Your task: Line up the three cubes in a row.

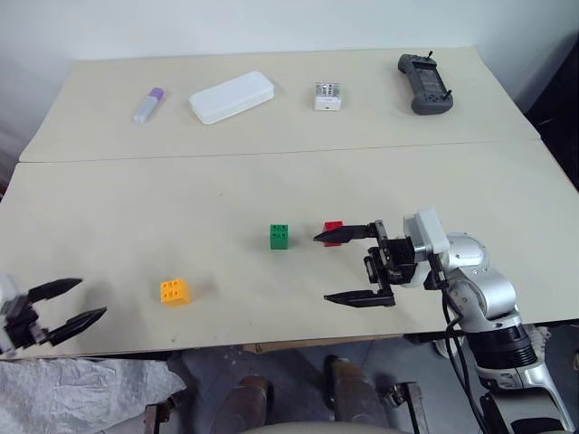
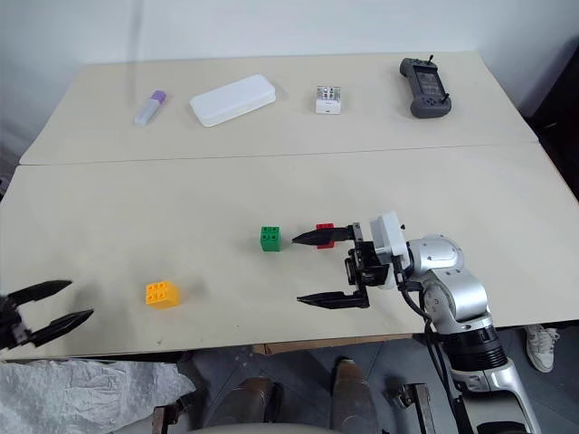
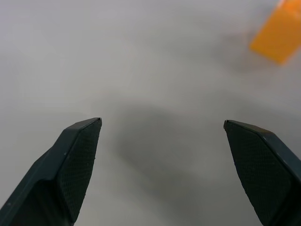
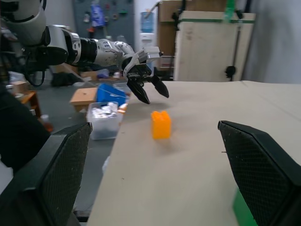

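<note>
On a pale beige bench [image 1: 271,181], three small studded plastic toy-brick cubes lie apart from the robot's two hands. The green cube [image 1: 280,236] sits near the middle of the front panel, with the red cube [image 1: 334,230] just to its right, partly hidden behind the farther finger of the right hand [image 1: 333,268]. That hand points toward the robot's left, its two black fingers spread wide and holding nothing, one finger farther back than the other, the farther tip just in front of the red cube; whether it touches cannot be told. The yellow-orange cube [image 1: 175,291] rests well to the left, nearer the front edge, out of line with the other two. At the bench's front left corner the left hand [image 1: 74,301] hovers with its fingers spread apart and empty, the yellow-orange cube a little way off to its right.

Along the far panel lie a small tube with a purple cap [image 1: 149,105], a large white rounded rectangular case [image 1: 232,97], a small white-and-clear boxy item [image 1: 327,96] and a dark grey handheld controller [image 1: 424,83].
</note>
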Available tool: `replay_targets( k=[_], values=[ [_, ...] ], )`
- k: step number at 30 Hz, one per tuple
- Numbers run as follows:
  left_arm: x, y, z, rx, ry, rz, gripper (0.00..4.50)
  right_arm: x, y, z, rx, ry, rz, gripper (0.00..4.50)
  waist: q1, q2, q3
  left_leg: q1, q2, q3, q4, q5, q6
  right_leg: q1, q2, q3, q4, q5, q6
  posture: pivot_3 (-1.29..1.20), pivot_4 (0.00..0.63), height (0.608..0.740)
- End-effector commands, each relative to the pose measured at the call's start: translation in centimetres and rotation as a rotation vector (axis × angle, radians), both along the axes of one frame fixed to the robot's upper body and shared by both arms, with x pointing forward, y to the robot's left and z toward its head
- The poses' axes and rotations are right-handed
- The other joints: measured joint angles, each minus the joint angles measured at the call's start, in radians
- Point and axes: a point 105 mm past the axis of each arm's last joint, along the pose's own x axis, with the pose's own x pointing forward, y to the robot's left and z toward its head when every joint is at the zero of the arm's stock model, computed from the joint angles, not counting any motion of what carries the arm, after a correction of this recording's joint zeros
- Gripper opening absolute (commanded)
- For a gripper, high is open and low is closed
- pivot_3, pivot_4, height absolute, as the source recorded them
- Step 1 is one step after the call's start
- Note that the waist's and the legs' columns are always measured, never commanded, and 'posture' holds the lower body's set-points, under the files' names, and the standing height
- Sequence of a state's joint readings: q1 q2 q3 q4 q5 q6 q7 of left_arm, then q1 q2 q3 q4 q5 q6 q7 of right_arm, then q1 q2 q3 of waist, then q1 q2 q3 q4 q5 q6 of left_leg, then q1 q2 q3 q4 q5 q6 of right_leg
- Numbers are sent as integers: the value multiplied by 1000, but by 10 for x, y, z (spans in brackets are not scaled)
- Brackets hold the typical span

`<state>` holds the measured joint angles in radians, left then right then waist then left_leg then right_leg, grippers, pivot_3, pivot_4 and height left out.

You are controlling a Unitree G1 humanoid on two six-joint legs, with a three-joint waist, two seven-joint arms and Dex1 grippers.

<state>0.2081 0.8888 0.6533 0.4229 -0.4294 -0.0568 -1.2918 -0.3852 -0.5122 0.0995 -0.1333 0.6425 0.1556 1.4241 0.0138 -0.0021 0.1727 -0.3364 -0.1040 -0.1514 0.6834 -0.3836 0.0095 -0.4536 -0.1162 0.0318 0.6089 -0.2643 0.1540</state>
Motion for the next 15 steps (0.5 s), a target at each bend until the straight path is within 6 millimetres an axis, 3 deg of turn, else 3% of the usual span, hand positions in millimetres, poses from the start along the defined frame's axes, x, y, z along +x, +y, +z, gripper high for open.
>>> replay_targets(
  k=[1, 4, 7, 15],
  values=[
    [-1, -30, 19, 16, -60, -149, 4395, -5, -3, 7, -3, -38, 21, 4500, 9, 0, 0, 1, 0, 0, 0, 0, 0, 0, 0, 0, 0, 0, 0, 0, 150, 740],
    [0, -66, 22, 37, -73, -297, 4395, -3, -16, 2, -39, -20, -11, 4500, 13, 0, 0, 1, 0, 0, 0, 0, 0, 1, 0, 0, -1, 1, -1, 0, 150, 740],
    [7, -86, 17, 39, -69, -369, 4395, -5, -28, -8, -87, 12, -41, 4500, 10, 0, 0, 1, 1, 0, 0, -1, 0, 2, 0, 0, -2, 1, -1, 0, 150, 740],
    [31, -106, 2, 44, -69, -460, 4395, -5, -38, -17, -116, 48, -108, 4500, -3, 0, 0, 2, 4, 4, -1, -1, -1, 0, 3, 0, -2, 1, -1, 0, 150, 740]
  ],
)
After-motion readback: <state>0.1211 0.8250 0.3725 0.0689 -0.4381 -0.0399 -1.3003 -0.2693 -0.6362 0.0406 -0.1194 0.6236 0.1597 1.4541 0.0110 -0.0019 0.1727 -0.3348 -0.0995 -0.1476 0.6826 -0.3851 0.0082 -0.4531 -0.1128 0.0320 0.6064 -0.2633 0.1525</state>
